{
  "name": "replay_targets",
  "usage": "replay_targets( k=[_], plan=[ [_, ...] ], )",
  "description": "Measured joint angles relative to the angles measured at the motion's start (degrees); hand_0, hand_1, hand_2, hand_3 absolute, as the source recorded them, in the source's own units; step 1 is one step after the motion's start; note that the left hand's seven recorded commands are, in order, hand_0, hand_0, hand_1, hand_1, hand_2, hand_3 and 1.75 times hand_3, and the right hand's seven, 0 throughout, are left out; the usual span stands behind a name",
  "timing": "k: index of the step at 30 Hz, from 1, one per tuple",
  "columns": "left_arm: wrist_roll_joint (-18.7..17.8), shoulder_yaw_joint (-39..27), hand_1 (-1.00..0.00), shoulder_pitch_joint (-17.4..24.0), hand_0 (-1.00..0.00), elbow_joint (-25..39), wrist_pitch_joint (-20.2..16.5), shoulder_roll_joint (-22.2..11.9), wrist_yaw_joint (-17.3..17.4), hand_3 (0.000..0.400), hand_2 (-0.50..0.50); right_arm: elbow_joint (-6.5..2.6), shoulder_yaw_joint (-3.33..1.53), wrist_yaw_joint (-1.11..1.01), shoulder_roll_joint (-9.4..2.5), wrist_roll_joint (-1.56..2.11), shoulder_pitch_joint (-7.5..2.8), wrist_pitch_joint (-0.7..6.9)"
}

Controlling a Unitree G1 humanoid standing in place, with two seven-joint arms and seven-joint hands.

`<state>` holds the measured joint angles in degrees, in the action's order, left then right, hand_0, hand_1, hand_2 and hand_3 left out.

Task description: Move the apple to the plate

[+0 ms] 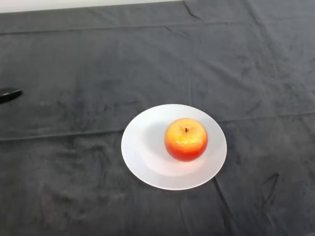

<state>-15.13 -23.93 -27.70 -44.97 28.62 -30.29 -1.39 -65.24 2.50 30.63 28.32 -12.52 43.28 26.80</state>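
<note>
A red and yellow apple (pixel 186 139) stands upright, stem up, on a round white plate (pixel 142 147) near the middle of the table. Its place on the plate is slightly right of the plate's centre. Only a black tip of my left hand (pixel 10 94) shows at the far left edge, well away from the plate and touching neither plate nor apple.
A dark grey cloth (pixel 98 64) with folds and creases covers the whole table. A pale strip of the table's far edge (pixel 74 5) runs along the top left.
</note>
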Motion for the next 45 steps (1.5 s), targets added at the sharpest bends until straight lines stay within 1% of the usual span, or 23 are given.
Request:
replay_targets(
  k=[3, 10, 14, 17, 22, 24, 27, 34, 45],
  plan=[
    [-2.1, -2.72, 0.0, 0.01, 0.0, -2.41, 1.22, -0.81, -0.03, 0.0, 0.0, -0.04, -0.02, 0.0, 0.0, 0.0, 0.0, 0.0],
    [-5.98, -9.48, 0.0, 0.12, 0.0, -8.69, 2.58, -5.25, -0.1, 0.0, 0.0, -0.19, -0.02, 0.0, -0.02, 0.0, 0.0, 0.0],
    [-7.2, -13.13, 0.0, 0.18, 0.0, -11.68, 3.99, -7.77, -0.28, 0.0, 0.0, -0.3, -0.03, 0.0, -0.03, 0.0, 0.0, 0.0],
    [-7.72, -13.9, 0.0, 0.21, 0.0, -13.37, 5.1, -8.88, -1.7, 0.0, 0.0, -0.44, -0.02, 0.0, -0.03, 0.0, 0.0, 0.0],
    [-7.67, -15.46, 0.0, 0.21, 0.0, -15.29, 7.58, -8.96, -5.24, 0.0, 0.0, -0.72, -0.02, 0.0, -0.04, 0.0, 0.0, 0.0],
    [-7.53, -15.46, 0.0, 0.2, 0.0, -16.39, 8.36, -8.98, -6.15, 0.0, 0.0, -0.75, -0.01, 0.0, -0.04, 0.0, 0.0, 0.0],
    [-7.21, -15.45, 0.0, 0.18, 0.0, -17.75, 8.53, -8.98, -7.04, 0.0, 0.0, -0.84, -0.02, 0.0, -0.04, 0.0, 0.0, -0.01],
    [-6.87, -15.33, 0.0, 0.11, 0.0, -19.23, 9.4, -8.97, -7.51, 0.0, 0.0, -0.97, -0.01, 0.01, -0.04, 0.0, 0.0, -0.04],
    [-6.07, -15.18, 0.0, -0.01, 0.0, -20.32, 9.57, -8.97, -7.48, 0.0, 0.0, -1.04, -0.03, 0.01, -0.04, 0.0, 0.01, -0.08]
  ],
)
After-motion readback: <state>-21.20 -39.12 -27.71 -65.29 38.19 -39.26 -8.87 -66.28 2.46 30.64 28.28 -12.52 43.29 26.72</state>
